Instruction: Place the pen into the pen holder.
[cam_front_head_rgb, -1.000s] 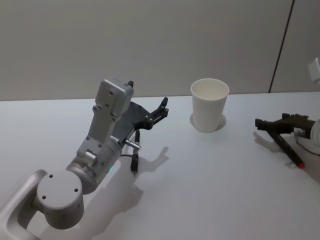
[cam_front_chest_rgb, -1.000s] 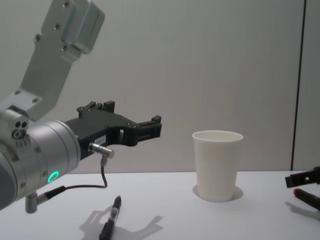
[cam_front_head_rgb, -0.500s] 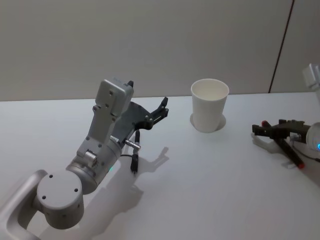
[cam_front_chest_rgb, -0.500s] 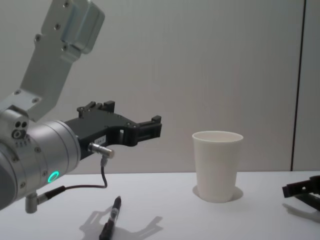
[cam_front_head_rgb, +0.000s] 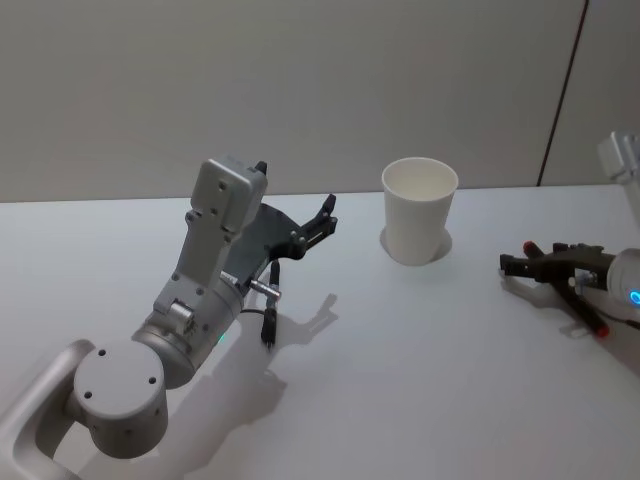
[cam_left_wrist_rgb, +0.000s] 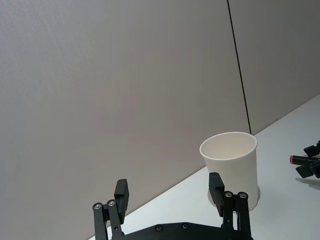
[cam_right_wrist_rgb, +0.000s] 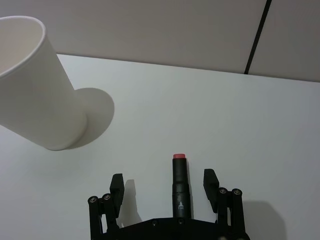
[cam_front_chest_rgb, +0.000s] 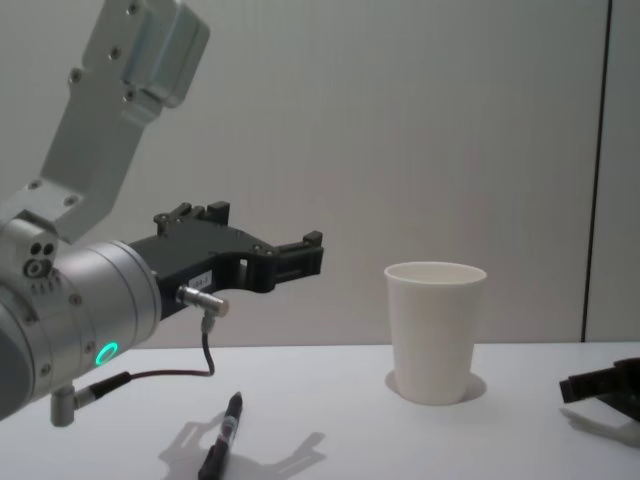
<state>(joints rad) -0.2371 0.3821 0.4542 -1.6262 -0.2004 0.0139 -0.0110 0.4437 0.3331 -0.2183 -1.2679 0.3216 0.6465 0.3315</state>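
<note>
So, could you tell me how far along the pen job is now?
Nothing is finished: the pen holder stands upright with no pen showing in it. In hand: the right gripper is open, its fingers either side of the red-tipped pen lying on the table. Left to do: close, lift, carry it to the holder and drop it in. The left gripper hangs open above the table, near a black pen.

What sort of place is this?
Probably a robotics lab or test bench: a white table against a plain grey wall, a paper cup, a black pen and a red-tipped pen, the right gripper open around the red-tipped one, the left gripper raised.
</note>
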